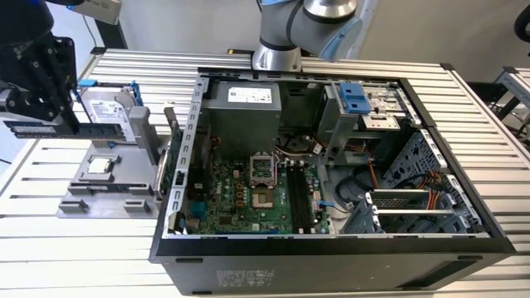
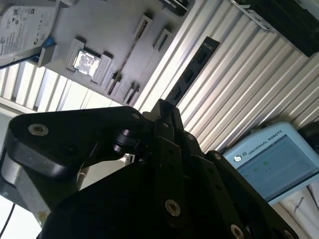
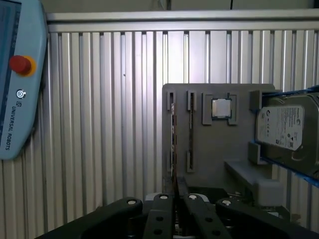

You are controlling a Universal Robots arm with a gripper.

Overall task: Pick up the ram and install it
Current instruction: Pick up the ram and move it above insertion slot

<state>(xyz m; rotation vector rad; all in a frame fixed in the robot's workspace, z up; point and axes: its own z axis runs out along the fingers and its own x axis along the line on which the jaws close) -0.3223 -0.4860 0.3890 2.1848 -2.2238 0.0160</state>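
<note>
Green stick, where is it right now?
The ram [image 1: 83,130] is in my claw [image 1: 49,124], which is closed on its flat faces, and the stick lies roughly level. In the exterior view it hangs over the grey fixture [image 1: 108,192], at about nine o'clock from the open computer case [image 1: 331,248].
What's close by?
The hard drive [image 1: 108,115] is just behind it and the processor [image 1: 99,165] is seated in the fixture below. All of it sits on the ribbed metal surface [image 1: 480,124].
</note>
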